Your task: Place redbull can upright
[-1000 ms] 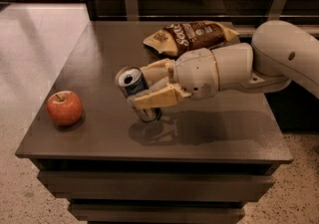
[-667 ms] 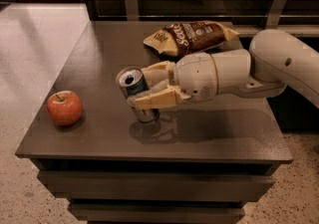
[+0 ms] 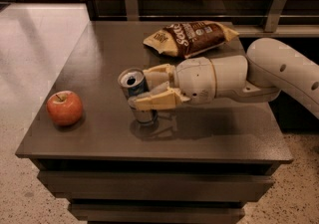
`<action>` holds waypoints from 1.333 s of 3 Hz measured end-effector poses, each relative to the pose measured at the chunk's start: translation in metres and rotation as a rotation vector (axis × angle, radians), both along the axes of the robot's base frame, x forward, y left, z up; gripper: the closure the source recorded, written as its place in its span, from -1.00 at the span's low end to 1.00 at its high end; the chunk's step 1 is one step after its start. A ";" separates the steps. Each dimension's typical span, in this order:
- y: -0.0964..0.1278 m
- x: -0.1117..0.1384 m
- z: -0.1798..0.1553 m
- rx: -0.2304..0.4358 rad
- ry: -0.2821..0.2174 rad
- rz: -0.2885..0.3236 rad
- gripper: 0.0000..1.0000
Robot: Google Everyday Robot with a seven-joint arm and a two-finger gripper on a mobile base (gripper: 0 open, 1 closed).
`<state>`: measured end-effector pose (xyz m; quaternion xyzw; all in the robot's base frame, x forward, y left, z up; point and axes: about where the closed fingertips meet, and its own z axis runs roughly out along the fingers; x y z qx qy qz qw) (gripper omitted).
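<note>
Observation: my claw [image 3: 139,87] reaches in from the right over the middle of the table [image 3: 99,54], a flat, matte, dark brown slab. Its fingers [image 3: 154,100] are blunt beige wedges on a smooth, rounded white wrist. They pinch the redbull can [image 3: 131,80] between them, one in front and one behind.

The can is a slim blue-and-silver metal cylinder. It leans slightly, its round silver top tipped up and to the left. Its base sits low under my fingertips, at the tabletop; contact cannot be confirmed.

A crinkled brown chip bag [image 3: 192,39] lies behind the claw. A round, glossy red apple [image 3: 65,108] sits well apart to its left.
</note>
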<state>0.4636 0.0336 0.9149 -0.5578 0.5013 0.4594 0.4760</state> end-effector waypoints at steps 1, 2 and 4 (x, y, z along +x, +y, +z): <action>0.001 0.001 -0.005 0.024 0.003 0.009 1.00; 0.001 0.003 -0.009 0.052 0.002 0.019 1.00; 0.001 0.008 -0.015 0.080 0.010 0.030 0.22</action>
